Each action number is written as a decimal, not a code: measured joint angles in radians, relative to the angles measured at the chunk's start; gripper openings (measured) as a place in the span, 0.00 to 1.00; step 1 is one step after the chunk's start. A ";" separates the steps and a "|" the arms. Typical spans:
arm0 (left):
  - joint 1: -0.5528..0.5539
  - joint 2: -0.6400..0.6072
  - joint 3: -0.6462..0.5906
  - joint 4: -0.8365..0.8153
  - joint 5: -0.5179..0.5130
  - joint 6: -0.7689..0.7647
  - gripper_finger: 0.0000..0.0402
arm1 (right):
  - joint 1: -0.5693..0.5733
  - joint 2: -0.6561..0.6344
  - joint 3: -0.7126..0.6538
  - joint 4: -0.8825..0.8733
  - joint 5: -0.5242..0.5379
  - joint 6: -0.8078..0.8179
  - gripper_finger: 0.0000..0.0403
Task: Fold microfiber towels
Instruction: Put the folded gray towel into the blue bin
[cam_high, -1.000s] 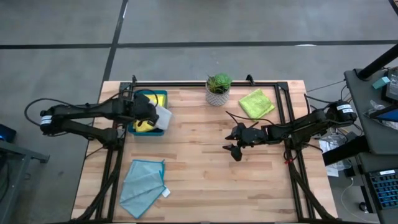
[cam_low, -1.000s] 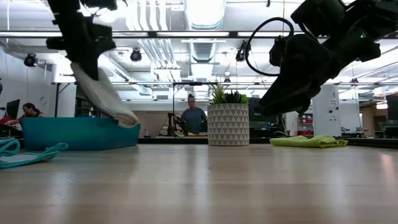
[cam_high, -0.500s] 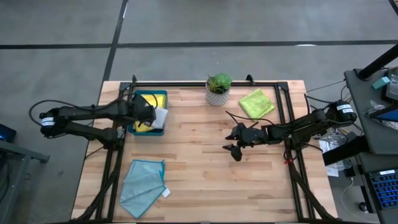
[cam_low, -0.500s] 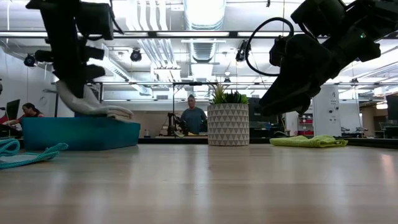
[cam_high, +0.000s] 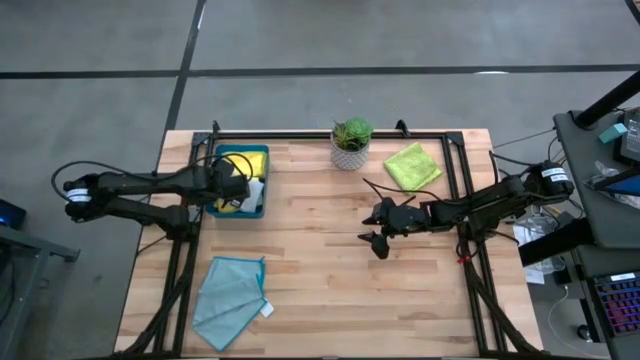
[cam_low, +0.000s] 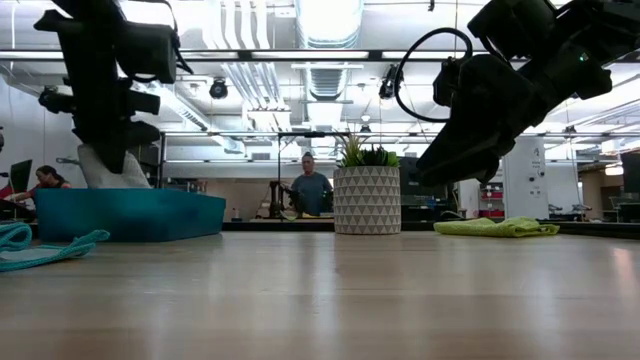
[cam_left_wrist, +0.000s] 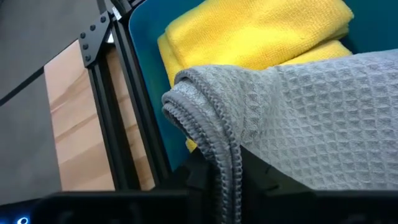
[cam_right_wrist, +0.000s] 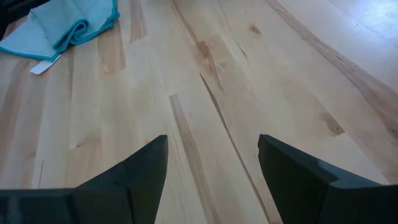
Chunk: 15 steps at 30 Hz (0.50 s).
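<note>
Wood table (cam_high: 320, 260), workshop behind, person (cam_low: 311, 188) standing. Tray (cam_high: 238, 155) held yellow towels (cam_left_wrist: 261, 31); left gripper (cam_high: 243, 186) pinched grey towel (cam_left_wrist: 323, 118) over them. Right gripper (cam_right_wrist: 211, 163) spread, mid-table. Teal towel (cam_high: 230, 298) near front, green towel (cam_high: 413, 165) at back.

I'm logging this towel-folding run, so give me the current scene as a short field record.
left hand: over the teal tray, grey towel between its fingers
right hand: open, empty, above bare table at mid-right
tray contents: yellow towels under the grey one
light teal towel: crumpled, front left
lime green towel: flat, back right
potted plant: back centre
</note>
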 joint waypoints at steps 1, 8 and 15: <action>0.001 0.000 0.000 0.000 0.000 -0.002 0.08 | 0.000 0.000 0.000 0.001 0.000 0.000 0.59; 0.005 0.000 0.001 -0.017 0.031 -0.050 0.19 | 0.000 0.000 0.000 0.012 0.000 0.000 0.59; 0.008 0.000 0.044 -0.070 0.030 -0.034 0.36 | 0.000 0.000 0.000 0.016 0.000 0.000 0.59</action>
